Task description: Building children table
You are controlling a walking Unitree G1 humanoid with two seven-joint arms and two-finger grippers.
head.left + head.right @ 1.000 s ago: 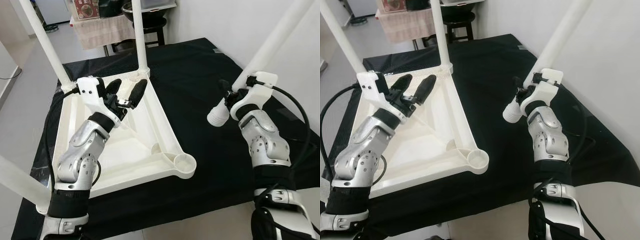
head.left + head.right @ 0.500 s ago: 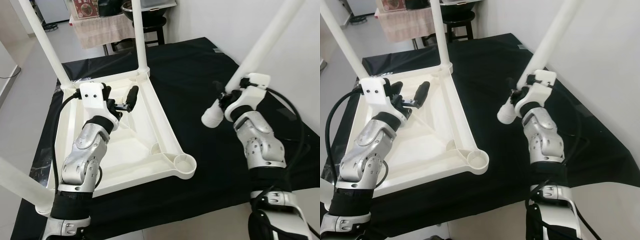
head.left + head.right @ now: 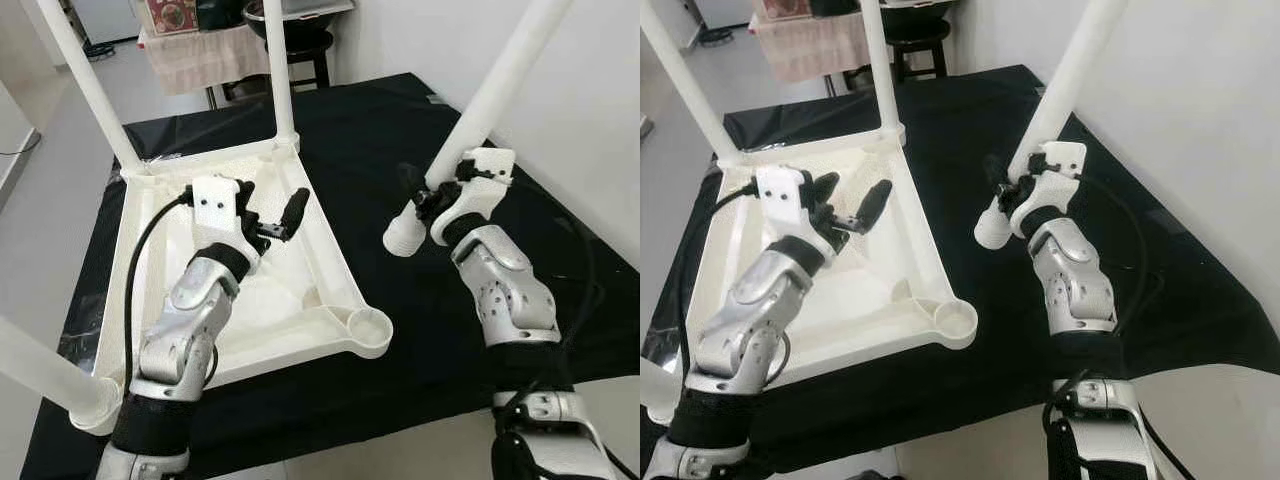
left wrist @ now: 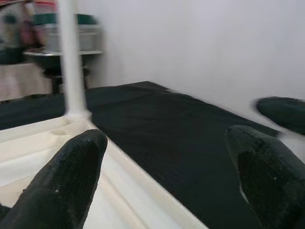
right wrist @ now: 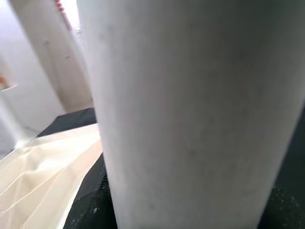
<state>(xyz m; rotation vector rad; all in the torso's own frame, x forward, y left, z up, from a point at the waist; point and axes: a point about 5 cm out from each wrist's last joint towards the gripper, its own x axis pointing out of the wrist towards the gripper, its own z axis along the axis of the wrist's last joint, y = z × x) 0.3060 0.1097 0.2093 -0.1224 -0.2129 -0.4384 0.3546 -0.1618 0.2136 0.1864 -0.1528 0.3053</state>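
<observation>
Head stereo pair looks forward and down from above; both eyes share the upturned white tabletop (image 3: 250,290) on the black cloth (image 3: 400,150) plus both arms, right eye offset slightly sideways. Left wrist cam sits low, looks along its fingers (image 4: 66,176) across the tabletop rim toward the wall (image 4: 200,43). Right wrist cam is very close on the held table leg (image 5: 190,114); tabletop edge visible behind.

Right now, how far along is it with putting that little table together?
Three white legs already stand in corners of the upturned tabletop. The right gripper holds the fourth leg, tilted, above the black cloth. The near corner socket is still empty. The left gripper hovers open over the tabletop.
</observation>
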